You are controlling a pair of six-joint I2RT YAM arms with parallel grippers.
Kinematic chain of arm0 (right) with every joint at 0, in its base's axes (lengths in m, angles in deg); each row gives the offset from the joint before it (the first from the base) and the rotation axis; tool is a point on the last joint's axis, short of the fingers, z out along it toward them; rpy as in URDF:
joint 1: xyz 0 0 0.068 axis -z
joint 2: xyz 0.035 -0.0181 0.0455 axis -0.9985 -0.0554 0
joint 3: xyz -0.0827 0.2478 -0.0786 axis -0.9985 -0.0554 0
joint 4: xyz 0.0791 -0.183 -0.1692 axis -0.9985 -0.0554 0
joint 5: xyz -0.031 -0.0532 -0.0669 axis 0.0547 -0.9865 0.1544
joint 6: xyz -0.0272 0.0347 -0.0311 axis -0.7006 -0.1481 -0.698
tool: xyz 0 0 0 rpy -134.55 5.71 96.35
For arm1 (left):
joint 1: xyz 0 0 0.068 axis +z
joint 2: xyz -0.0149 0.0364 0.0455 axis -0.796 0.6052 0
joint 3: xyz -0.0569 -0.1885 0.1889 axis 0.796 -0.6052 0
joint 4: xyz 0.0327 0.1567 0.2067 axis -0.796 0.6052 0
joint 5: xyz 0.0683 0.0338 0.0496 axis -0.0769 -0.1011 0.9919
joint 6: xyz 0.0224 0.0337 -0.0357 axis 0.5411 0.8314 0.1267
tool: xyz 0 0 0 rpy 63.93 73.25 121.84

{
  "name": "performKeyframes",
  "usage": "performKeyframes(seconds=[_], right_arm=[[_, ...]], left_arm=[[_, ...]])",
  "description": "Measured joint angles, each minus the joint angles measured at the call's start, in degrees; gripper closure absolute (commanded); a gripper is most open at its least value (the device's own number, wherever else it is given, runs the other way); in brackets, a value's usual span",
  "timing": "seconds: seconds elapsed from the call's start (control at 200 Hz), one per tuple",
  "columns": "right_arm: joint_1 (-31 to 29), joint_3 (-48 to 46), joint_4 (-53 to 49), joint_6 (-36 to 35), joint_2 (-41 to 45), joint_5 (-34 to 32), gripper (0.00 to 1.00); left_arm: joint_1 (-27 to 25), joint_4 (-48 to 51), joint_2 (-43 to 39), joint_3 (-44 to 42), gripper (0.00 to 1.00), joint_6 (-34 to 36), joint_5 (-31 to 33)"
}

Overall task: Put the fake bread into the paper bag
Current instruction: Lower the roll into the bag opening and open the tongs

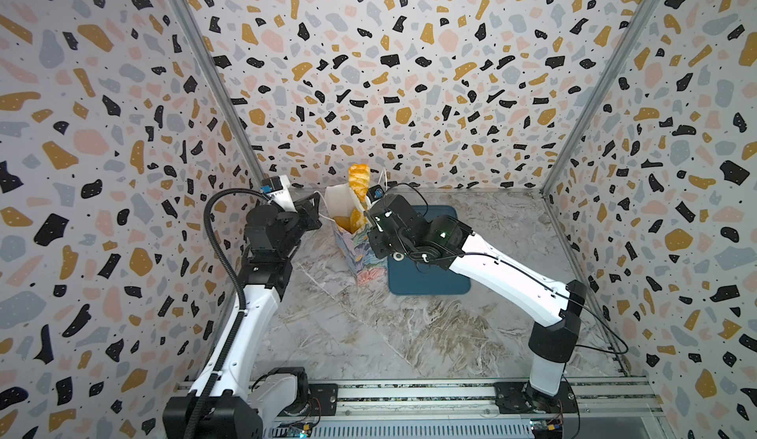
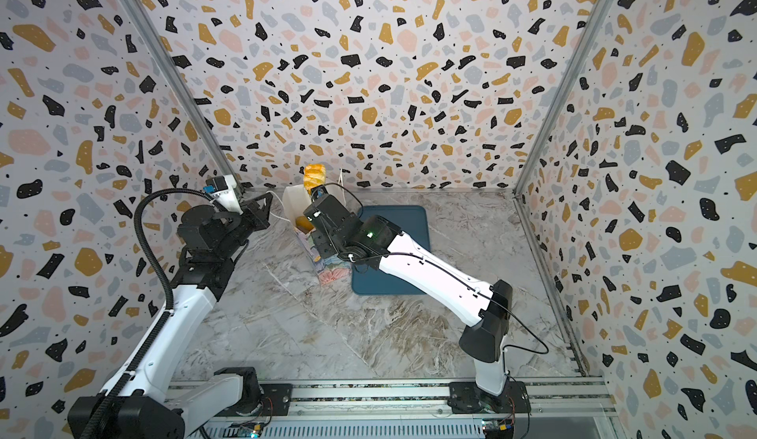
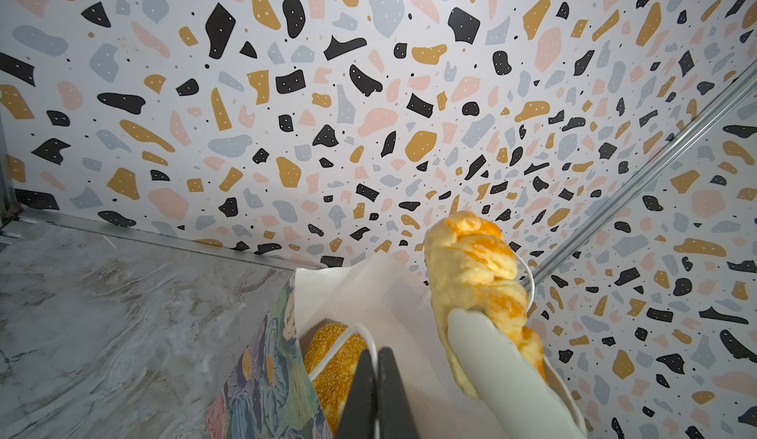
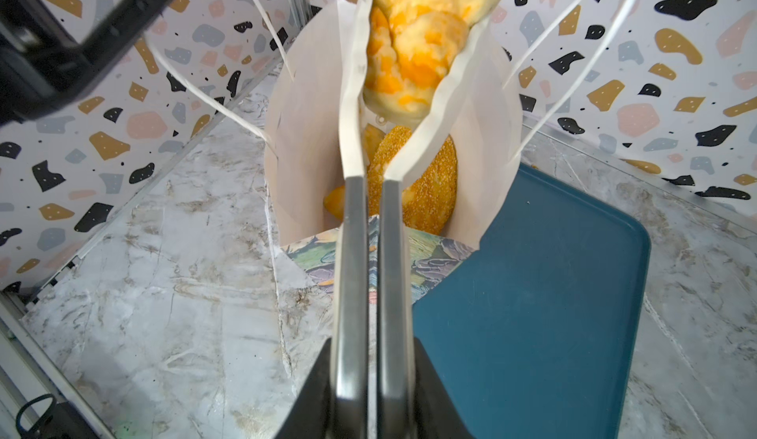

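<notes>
In both top views the paper bag [image 1: 357,262] stands upright toward the back of the marble tabletop [image 1: 368,334], near the back wall [image 1: 409,88]. Its base sits right against the left edge of the dark-blue tray [image 1: 434,281]. A wide stretch of tabletop lies open between the bag and the front rail [image 1: 409,392], and both side walls stand well apart from it. The right end effector [image 1: 363,202] reaches in over the tray and grips a plaited pastry [image 1: 359,178] upright at the bag's open mouth. The pastry's upper end rises well above the rim; whether its lower end has passed the rim cannot be told. The left end effector [image 1: 320,219] sits just beside the bag's left rim, closed. More golden bread [image 1: 348,222] shows inside the bag. From the left wrist, the black fingers [image 3: 389,392] press together on the white cord handle [image 3: 364,328] looped at their tips. A seeded loaf [image 3: 338,361] lies inside against the bag's white wall, and one white finger of the right end effector lies along the pastry. From the right wrist, the two white fingers [image 4: 352,88] run close together at their base and splay around the pastry's lower end, which hangs over the mouth above the seeded loaf. The cord handle stretches away from the bag's rim toward the left end effector.
</notes>
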Motion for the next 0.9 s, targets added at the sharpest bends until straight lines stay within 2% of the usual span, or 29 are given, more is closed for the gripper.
performKeyframes(seconds=[0.185, 0.35, 0.631, 0.896], right_arm=[[0.0, 1.2, -2.6, 0.0, -1.4, 0.2, 0.76], [0.0, 1.7, -3.7, 0.0, -1.5, 0.4, 0.7], [0.0, 9.7, -6.7, -1.1, -6.1, 1.2, 0.63], [0.0, 9.9, -8.9, -1.2, -6.9, 1.0, 0.59]], left_arm=[[0.0, 0.0, 0.0, 0.0, 1.0, 0.0, 0.0], [0.0, 0.0, 0.0, 0.0, 1.0, 0.0, 0.0], [0.0, 0.0, 0.0, 0.0, 1.0, 0.0, 0.0], [0.0, 0.0, 0.0, 0.0, 1.0, 0.0, 0.0]])
